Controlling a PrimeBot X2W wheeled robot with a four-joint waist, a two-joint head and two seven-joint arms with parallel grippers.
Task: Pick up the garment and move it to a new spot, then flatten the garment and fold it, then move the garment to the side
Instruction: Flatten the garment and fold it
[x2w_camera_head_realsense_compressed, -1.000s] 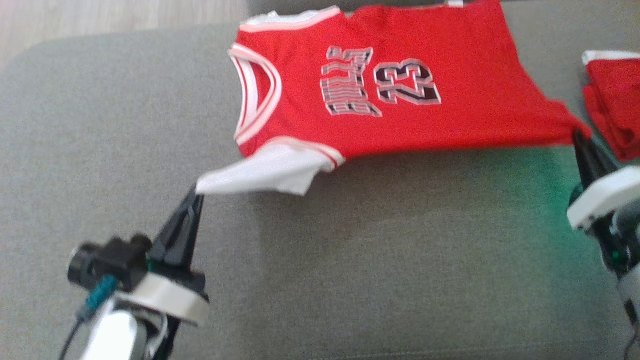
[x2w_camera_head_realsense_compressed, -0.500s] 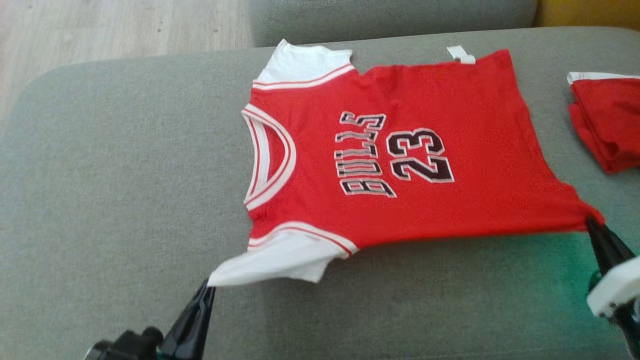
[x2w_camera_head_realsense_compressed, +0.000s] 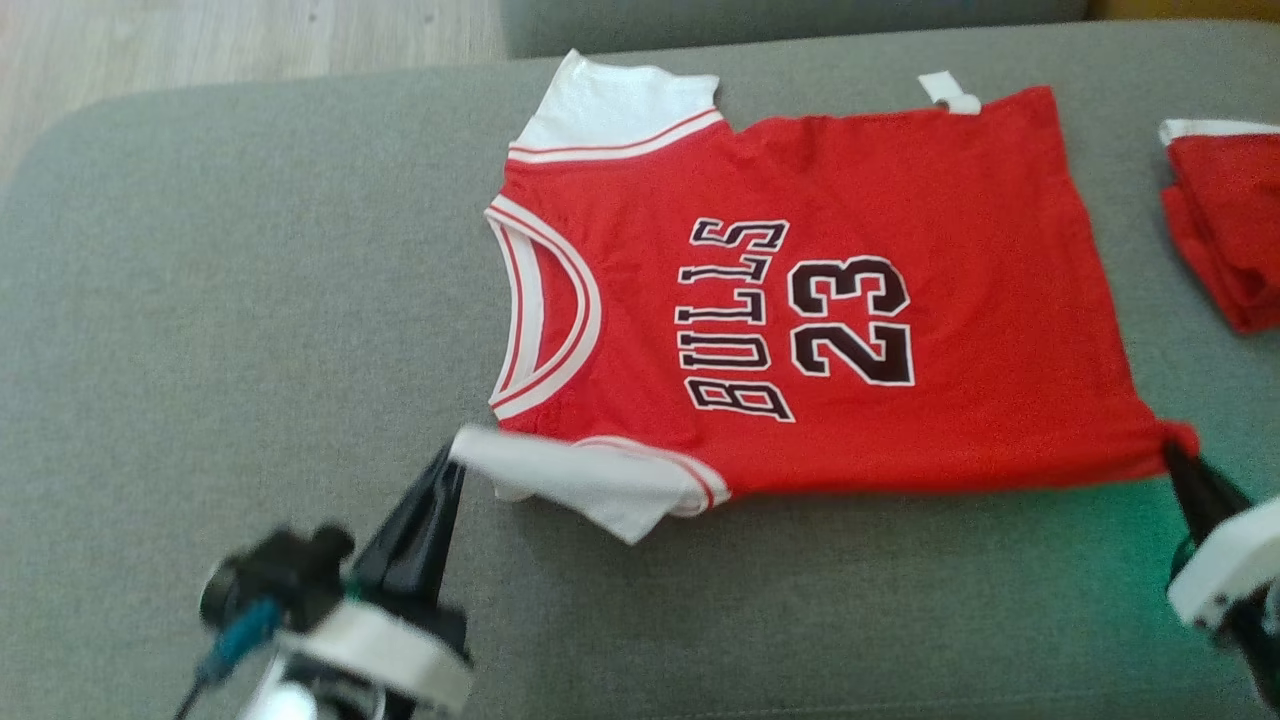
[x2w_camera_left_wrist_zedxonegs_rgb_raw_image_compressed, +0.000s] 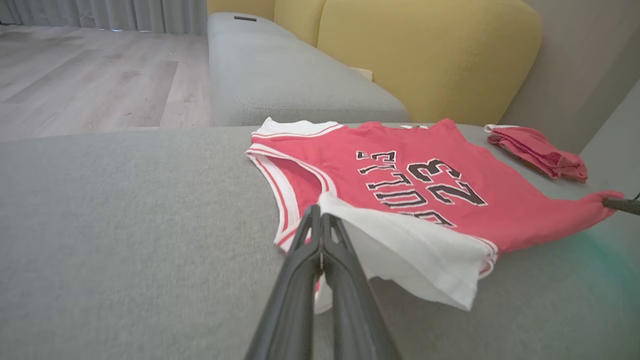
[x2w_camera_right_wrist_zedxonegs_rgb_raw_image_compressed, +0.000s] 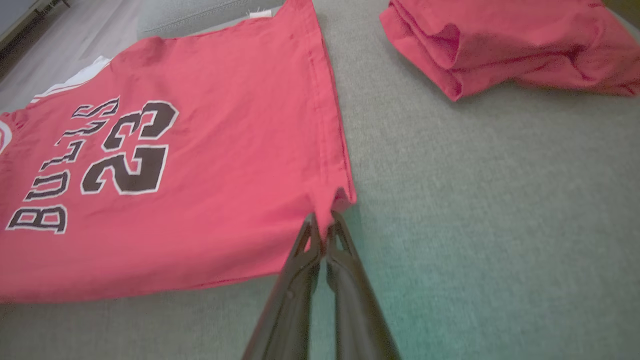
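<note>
The garment (x2w_camera_head_realsense_compressed: 900, 230) is a red jersey with white sleeves and "BULLS 23" on its front, spread face up on the grey cushion (x2w_camera_head_realsense_compressed: 200, 300). My left gripper (x2w_camera_head_realsense_compressed: 453, 462) is shut on the near white sleeve (x2w_camera_left_wrist_zedxonegs_rgb_raw_image_compressed: 410, 245), lifting its edge off the cushion. My right gripper (x2w_camera_head_realsense_compressed: 1172, 455) is shut on the jersey's near hem corner (x2w_camera_right_wrist_zedxonegs_rgb_raw_image_compressed: 340, 197). The cloth is stretched between the two grips (x2w_camera_left_wrist_zedxonegs_rgb_raw_image_compressed: 320, 212) (x2w_camera_right_wrist_zedxonegs_rgb_raw_image_compressed: 322, 220). The far sleeve (x2w_camera_head_realsense_compressed: 620, 100) lies flat.
A folded red cloth (x2w_camera_head_realsense_compressed: 1225, 230) (x2w_camera_right_wrist_zedxonegs_rgb_raw_image_compressed: 500, 40) lies at the cushion's right edge. A second grey cushion (x2w_camera_left_wrist_zedxonegs_rgb_raw_image_compressed: 280, 80) and a yellow backrest (x2w_camera_left_wrist_zedxonegs_rgb_raw_image_compressed: 425, 55) stand behind. Wooden floor (x2w_camera_head_realsense_compressed: 200, 40) lies past the cushion's far left.
My left gripper has carried the white sleeve rightward and toward the jersey body. The head camera has shifted, so the jersey sits differently in the picture. Both grips hold.
</note>
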